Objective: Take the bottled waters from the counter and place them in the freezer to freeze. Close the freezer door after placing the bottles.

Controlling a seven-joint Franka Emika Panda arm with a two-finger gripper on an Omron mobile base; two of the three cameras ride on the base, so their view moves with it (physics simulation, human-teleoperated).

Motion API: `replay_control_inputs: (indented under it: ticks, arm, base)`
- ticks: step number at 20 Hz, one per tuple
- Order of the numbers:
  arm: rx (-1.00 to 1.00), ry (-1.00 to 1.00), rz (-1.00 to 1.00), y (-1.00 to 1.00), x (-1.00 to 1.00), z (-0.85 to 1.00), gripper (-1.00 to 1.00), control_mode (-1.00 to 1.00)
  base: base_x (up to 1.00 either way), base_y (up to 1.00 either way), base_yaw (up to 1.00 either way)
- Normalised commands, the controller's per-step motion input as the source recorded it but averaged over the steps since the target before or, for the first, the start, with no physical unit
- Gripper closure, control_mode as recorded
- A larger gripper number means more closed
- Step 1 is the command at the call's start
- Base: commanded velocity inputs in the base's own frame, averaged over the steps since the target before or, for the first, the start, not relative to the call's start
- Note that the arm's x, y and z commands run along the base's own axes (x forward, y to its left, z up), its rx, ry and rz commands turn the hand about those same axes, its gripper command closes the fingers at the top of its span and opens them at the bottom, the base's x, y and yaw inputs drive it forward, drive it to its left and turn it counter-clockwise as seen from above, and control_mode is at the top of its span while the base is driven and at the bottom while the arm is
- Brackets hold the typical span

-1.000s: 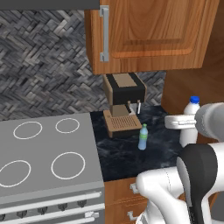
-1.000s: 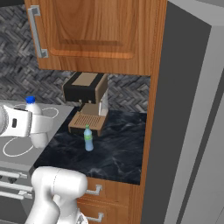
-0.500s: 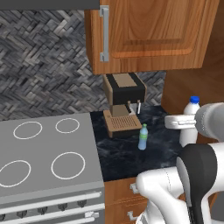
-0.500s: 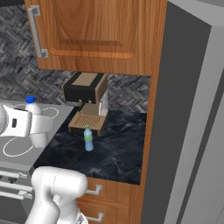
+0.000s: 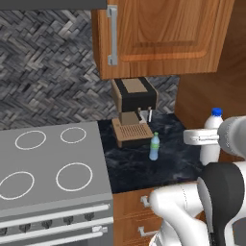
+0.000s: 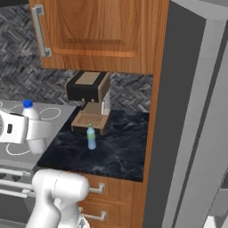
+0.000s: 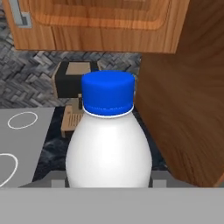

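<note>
My gripper (image 7: 109, 183) is clamped on the white bottle (image 7: 109, 148) — jaws partly closed, one finger pad on each side of its lower body, which sits squarely between them. The bottle is upright, blue cap on top, filling the middle of the hand view. From the left base view the same white bottle (image 5: 211, 137) is at the right end of the counter (image 5: 139, 168), held by my hand just in front of the brown wooden side panel (image 5: 211, 72); I can't tell whether its base rests on the stone or hangs just above. From the right base view it (image 6: 32, 127) appears at the counter's left edge, near the stovetop (image 6: 18, 147).

Count: two bottles, one coffee machine. The green-capped bottle (image 5: 154, 146) stands upright on the black stone, apart from my jaws, just in front of the coffee machine (image 5: 133, 117), beside its tray corner.

Further back — coffee machine against the herringbone backsplash (image 5: 48, 72), wooden wall cupboard (image 5: 163, 36) above it. The four-ring grey stovetop (image 5: 48, 168) is left of the counter. The tall grey appliance (image 6: 196, 111) stands to the right past the panel.
</note>
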Motion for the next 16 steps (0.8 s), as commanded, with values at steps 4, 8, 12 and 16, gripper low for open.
replay_control_inputs:
  ticks: [4, 8, 12, 16]
  arm:
    - [0.00, 0.00, 0.00, 0.00, 0.00, 0.00, 1.00, 1.00]
    - [0.00, 0.00, 0.00, 0.00, 0.00, 0.00, 1.00, 1.00]
    - [0.00, 0.00, 0.00, 0.00, 0.00, 0.00, 1.00, 1.00]
    - [0.00, 0.00, 0.00, 0.00, 0.00, 0.00, 1.00, 1.00]
  base:
    - [-0.63, 0.00, -0.04]
    - [-0.63, 0.00, -0.04]
    - [-0.63, 0.00, -0.03]
    - [-0.61, 0.00, -0.02]
